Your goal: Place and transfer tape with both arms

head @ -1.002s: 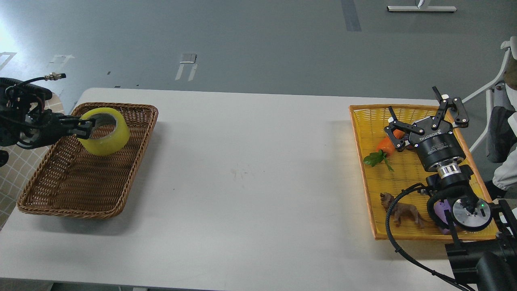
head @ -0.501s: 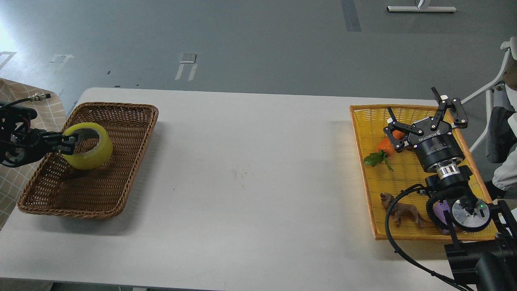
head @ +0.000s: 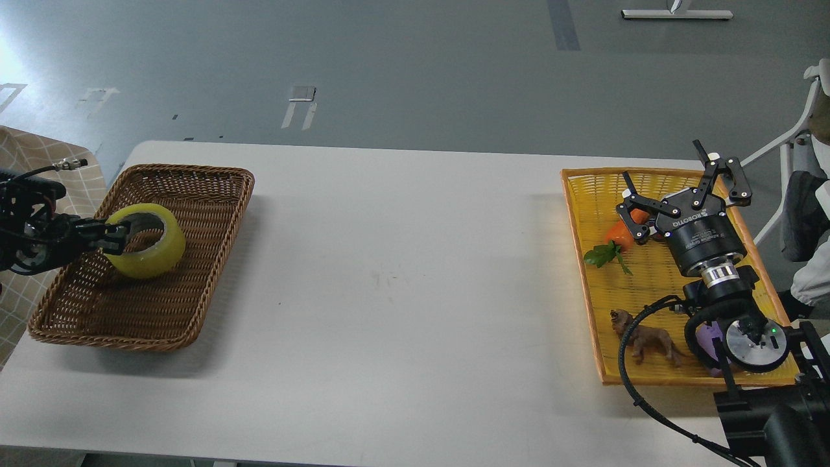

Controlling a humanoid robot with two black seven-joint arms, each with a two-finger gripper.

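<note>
Head view, left claw [head: 117, 235] clamped on tape [head: 146, 240] rim over wicker basket [head: 194, 259], right claw [head: 681, 185] spread apart.

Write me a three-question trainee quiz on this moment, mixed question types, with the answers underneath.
1. True or false: the left gripper holds the tape over the brown basket.
2. Multiple choice: which thing lies in the yellow tray? A) a spoon B) a toy lion C) a mug
3. Fill in: the right gripper's fingers are spread ____ above the yellow tray.

Key
1. True. Its fingers pinch the roll's wall at the left side.
2. B. A toy carrot lies there too.
3. Open; they hold nothing.
</note>
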